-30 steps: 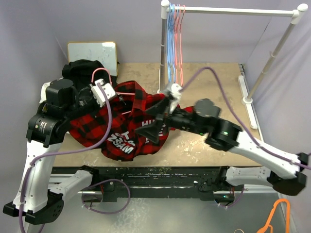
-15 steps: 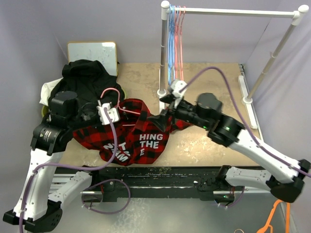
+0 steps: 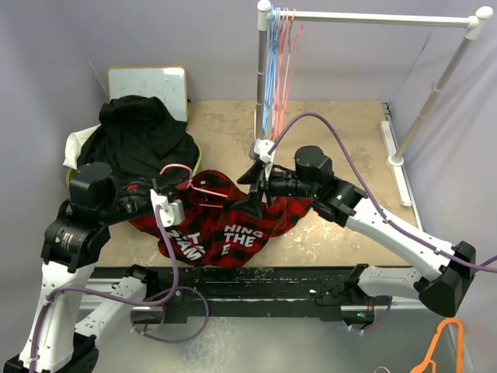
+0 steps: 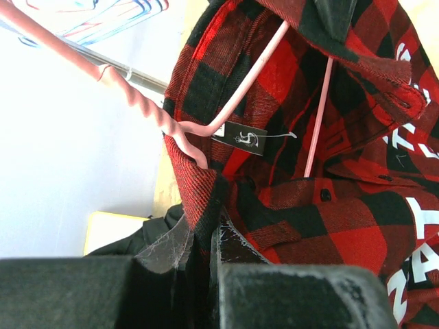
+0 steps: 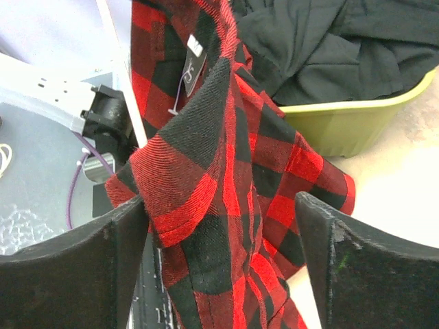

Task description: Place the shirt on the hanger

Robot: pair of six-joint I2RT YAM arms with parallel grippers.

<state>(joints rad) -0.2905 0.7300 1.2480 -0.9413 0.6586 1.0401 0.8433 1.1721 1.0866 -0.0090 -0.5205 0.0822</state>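
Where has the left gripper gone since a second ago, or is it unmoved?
Yes, moved. The left gripper has drawn back toward the near edge of the table, away from the yellow-framed white board, clamping the red-and-black checked flannel shirt.

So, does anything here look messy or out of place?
The shirt is crumpled at the table's near edge, its white lettering folded. The pink hanger sits only partly inside it, hook poking out by the collar. A black garment spills over its bin.
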